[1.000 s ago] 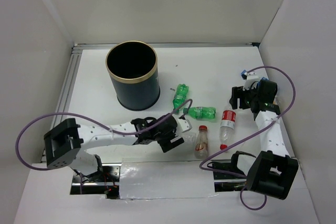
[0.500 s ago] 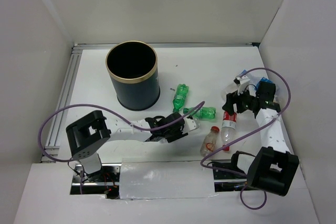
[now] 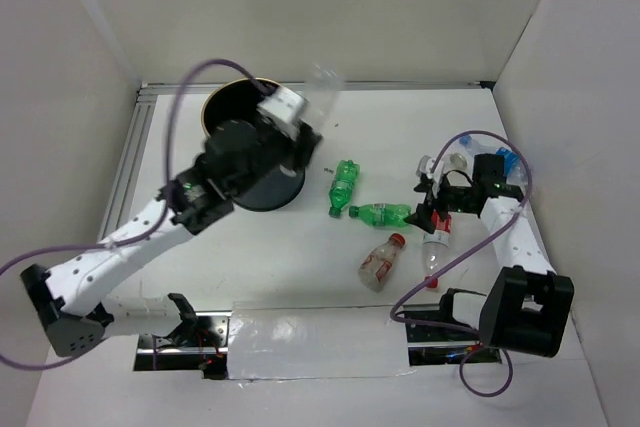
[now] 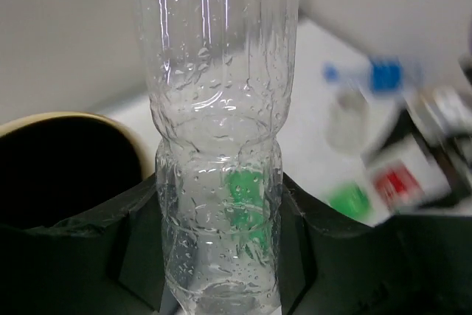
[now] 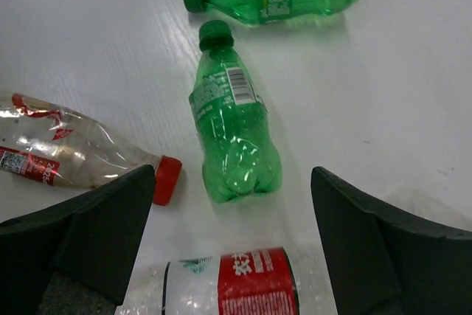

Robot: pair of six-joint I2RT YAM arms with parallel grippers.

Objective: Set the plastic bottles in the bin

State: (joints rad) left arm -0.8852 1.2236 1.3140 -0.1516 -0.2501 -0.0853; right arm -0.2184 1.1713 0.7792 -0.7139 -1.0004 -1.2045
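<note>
A white tabletop [image 3: 250, 267] sits boxed in by plain white walls [image 3: 330, 7], with a metal rail [image 3: 128, 162] along its left edge. At back left stands the dark, gold-rimmed bin [image 3: 268, 193].

A second ago the left arm lay low near the front edge among the bottles. Now it is raised, and the left gripper [image 4: 218, 256] is clamped on a clear bottle [image 4: 217, 108] held above the bin's right rim.

The 2 green bottles [image 3: 343, 185] [image 3: 385, 213] lie mid-table. The brownish red-capped bottle [image 3: 380, 262] has turned (it was nudged aside).

The right gripper [image 3: 432, 209] has swung in from the far right. Its jaws have widened, stand well apart and hold nothing, well above the red-labelled bottle [image 5: 236, 282] on the table.
</note>
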